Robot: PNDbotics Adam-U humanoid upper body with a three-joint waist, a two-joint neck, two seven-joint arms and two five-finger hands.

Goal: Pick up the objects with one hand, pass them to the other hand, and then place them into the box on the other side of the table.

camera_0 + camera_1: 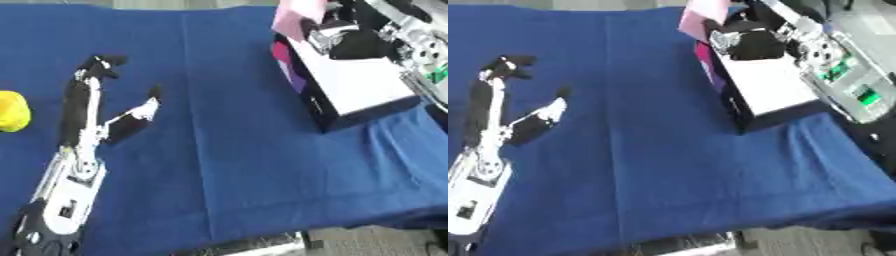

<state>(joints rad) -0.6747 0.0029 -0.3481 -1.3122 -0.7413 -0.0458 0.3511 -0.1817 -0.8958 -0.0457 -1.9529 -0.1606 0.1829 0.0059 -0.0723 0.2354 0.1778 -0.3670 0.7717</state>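
Left hand point(87, 107) is laid at the frame's left, fingers bent, thumb spread | right hand point(346, 42) is held over the box point(363, 85), upper right; fingers hold a pink object | yellow object point(12, 111) is seen at left edge

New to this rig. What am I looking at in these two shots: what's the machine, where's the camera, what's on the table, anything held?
Both pictures come from one stereo camera in a humanoid robot's head, looking down: left eye and right eye, same moment. The robot has two arms ending in fingered hands. Its left hand lies over the blue tablecloth, fingers bent inward, thumb spread, holding nothing. Its right hand is over the box at the table's far right; it holds a pink object. A yellow object sits at the left edge, apart from the left hand, seen only in the left eye view.
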